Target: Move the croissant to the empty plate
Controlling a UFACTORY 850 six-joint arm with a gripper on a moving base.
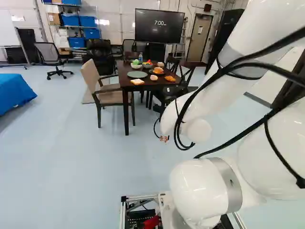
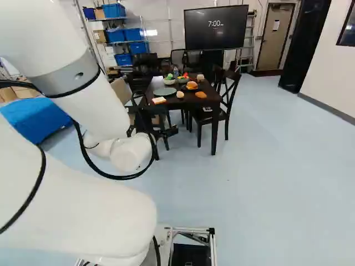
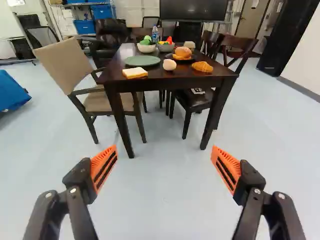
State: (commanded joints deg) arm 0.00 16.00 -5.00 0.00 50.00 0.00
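Observation:
My gripper shows only in part beyond the white arm in the left base view, low and on the near side of the table. In the wrist view the gripper stands wide open, with bare floor between its orange pads. Ahead of it, the golden-brown croissant lies directly on the dark tabletop, near the front right corner; the right base view shows the croissant too. A flat green plate with nothing on it lies left of the croissant, behind the bread slice. Neither is touched by the gripper.
The dark table also bears a bread slice, an egg-like item, a plate with a bun, bowls and a bottle. A beige armchair stands left of it, dark chairs right.

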